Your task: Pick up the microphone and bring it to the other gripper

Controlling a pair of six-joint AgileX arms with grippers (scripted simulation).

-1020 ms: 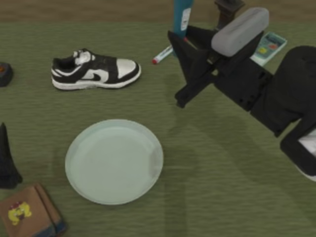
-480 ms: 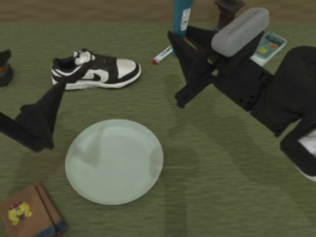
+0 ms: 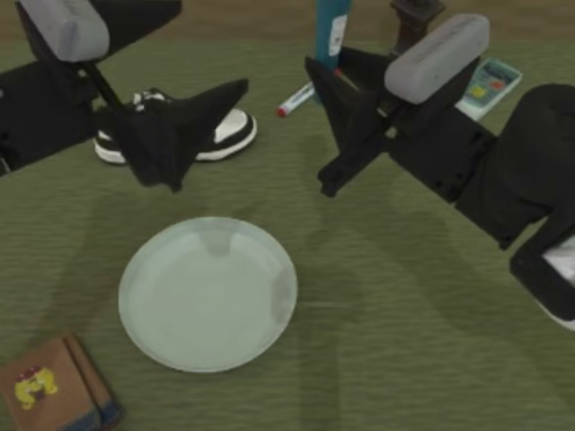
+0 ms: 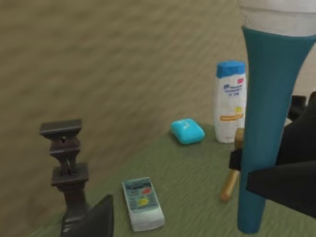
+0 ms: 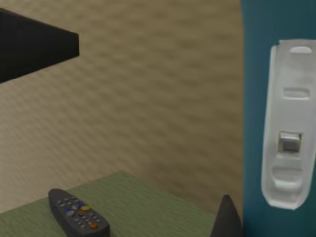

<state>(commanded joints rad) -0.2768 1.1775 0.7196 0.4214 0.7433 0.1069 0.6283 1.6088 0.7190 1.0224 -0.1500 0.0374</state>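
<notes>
The microphone [image 3: 330,27] is held upright in the air, teal handle with a white switch strip [image 5: 289,123] and a white-grey head [image 4: 279,12]. My right gripper [image 3: 316,74] hovers raised at the middle right. It is shut on the microphone's handle, with one fingertip [image 5: 224,217] pressed against the teal. My left gripper [image 3: 211,135] hangs open above the shoe, pointing right toward the microphone and still apart from it. In the left wrist view the handle [image 4: 261,123] rises at the right.
A black-and-white shoe [image 3: 235,130] lies partly under the left gripper. A pale plate [image 3: 208,294] sits front centre, a red-capped marker [image 3: 295,99] near the microphone, a small remote [image 3: 490,85] far right, a book [image 3: 54,386] front left. A shampoo bottle [image 4: 229,101] stands beyond.
My left arm rose from the lower left edge and swung up and right over the shoe. The right gripper and the microphone have stayed still.
</notes>
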